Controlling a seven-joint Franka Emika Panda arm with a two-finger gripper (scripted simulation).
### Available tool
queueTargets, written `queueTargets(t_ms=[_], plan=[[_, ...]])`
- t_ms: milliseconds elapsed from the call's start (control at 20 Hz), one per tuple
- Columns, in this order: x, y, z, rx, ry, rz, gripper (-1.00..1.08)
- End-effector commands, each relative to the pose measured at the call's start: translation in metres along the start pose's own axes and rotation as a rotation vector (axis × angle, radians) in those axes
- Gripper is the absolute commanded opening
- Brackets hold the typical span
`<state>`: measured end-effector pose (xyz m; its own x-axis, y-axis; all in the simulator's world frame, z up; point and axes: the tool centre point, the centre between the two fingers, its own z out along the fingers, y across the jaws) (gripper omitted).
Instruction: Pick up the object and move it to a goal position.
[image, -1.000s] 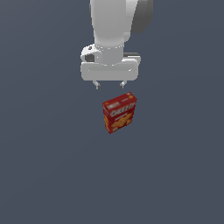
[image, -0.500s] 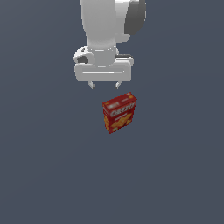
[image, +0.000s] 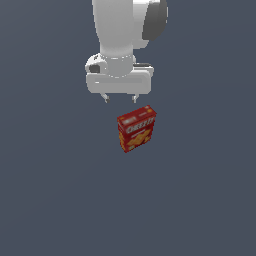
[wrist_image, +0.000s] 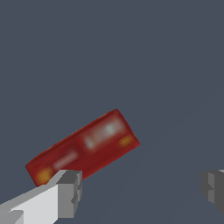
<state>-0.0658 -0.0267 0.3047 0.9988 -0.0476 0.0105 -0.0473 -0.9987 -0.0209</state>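
White gripper (image: 120, 99) hangs from the Panda arm, jaws spread wide, holding nothing. In the wrist view the grey fingertips (wrist_image: 70, 192) sit far apart with bare floor between them.

Cracker box (image: 136, 128), red cardboard with white lettering, stands upright on the dark grey floor (image: 60, 200), just below the gripper in the exterior view and slightly toward that view's right. No contact. From the wrist view, the box top (wrist_image: 83, 148) reads as a long narrow red strip, skewed against the line between the fingers, and it lies off to one side of the gap, not between the pads.

Step in hand, my read: pre-grasp approach, alignment not done. Nothing lifted, transport not started. No goal marker visible in either view.

Next move needs:
- translate so the box is centred between the fingers
- rotate the wrist so the pads face the two broad faces, closing across the thin dimension
- descend, then close

Risk: descending as is, one finger probably lands on the top edge and tips the box.
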Motion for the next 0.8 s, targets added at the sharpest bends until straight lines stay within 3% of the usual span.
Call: queueTargets(t_ms=[0,750], plan=[[0.0,-0.001,0.001,-0.001,0.0,0.021,1.0],[-0.002,-0.019,0.019,-0.007,-0.003,0.287,1.0]])
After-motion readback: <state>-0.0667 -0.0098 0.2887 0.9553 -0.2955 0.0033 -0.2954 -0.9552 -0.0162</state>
